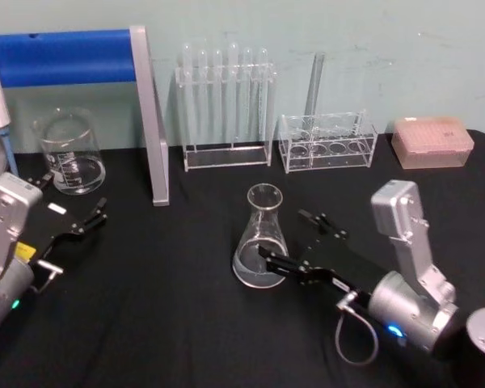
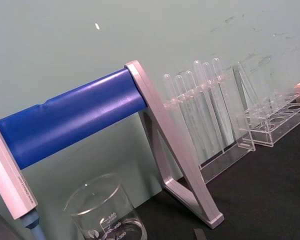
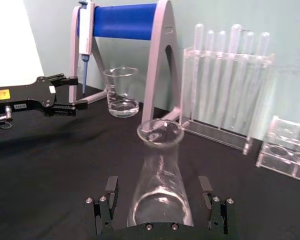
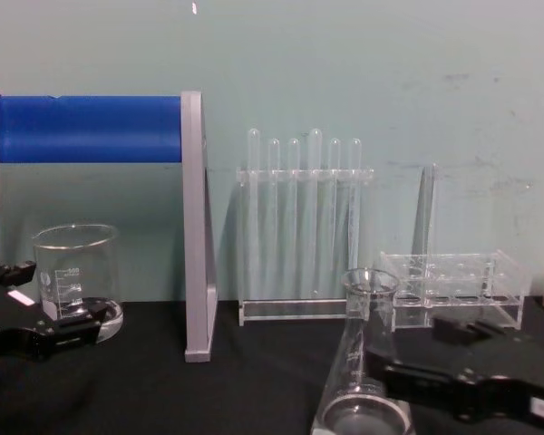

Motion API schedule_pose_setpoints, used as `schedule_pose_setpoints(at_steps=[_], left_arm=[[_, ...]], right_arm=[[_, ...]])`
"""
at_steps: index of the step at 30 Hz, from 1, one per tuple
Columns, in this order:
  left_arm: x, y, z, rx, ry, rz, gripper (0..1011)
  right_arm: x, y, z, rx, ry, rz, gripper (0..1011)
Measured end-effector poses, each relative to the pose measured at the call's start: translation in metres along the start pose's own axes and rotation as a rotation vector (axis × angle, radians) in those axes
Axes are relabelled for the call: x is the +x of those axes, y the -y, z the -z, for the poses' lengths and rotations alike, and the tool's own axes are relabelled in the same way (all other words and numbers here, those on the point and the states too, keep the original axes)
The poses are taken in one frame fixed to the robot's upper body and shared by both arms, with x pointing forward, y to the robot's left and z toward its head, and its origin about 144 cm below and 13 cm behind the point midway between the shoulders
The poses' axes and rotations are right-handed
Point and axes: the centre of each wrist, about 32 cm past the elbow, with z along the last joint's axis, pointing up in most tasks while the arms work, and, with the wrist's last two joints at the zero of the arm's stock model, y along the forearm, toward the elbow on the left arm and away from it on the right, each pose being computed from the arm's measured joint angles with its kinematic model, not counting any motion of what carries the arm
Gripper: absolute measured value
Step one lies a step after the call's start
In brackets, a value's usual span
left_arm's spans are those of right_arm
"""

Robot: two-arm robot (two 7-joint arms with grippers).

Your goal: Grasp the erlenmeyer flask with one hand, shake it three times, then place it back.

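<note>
Here, a clear cone-shaped glass flask [image 1: 261, 242] stands upright near the middle of a black surface [image 1: 186, 323], a little toward its right edge. The right pincer [image 1: 284, 233] extends low from the near right corner, released and wide, with 1 finger on each side of the flask's broad lower body. The right wrist view shows a gap between glass and finger on both sides, so nothing is gripped. The left pincer [image 1: 74, 198] rests released and empty by the left edge, just in front of a glass beaker [image 1: 69, 153]. Along the far edge stand a blue-barred frame [image 1: 65, 56] and a clear rack of test tubes [image 1: 225, 105].

The step in hand looks like the withdrawal: the flask stands on the table, and the open right pincer is backing away from it. The next move likely calls for clenching evenly on the sloping glass, firmly enough that the taper cannot slip, then lifting straight up, clear of the rack behind.
</note>
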Motion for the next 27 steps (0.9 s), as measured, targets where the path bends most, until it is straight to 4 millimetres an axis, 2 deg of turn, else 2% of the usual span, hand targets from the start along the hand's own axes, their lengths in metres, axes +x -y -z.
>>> schedule_pose_setpoints(at_steps=[7, 13, 18, 27], left_arm=[[0.0, 0.0, 0.0, 0.0, 0.0, 0.0, 1001], [0.0, 0.0, 0.0, 0.0, 0.0, 0.0, 1001], [0.0, 0.0, 0.0, 0.0, 0.0, 0.0, 1001], [0.0, 0.0, 0.0, 0.0, 0.0, 0.0, 1001]], right_arm=[[0.006, 0.026, 0.0, -0.014, 0.002, 0.055, 1000], [0.018, 0.034, 0.001, -0.022, 0.014, 0.152, 1000], [0.026, 0.03, 0.001, -0.015, 0.039, 0.211, 1000], [0.044, 0.004, 0.001, 0.007, 0.153, 0.315, 1000]])
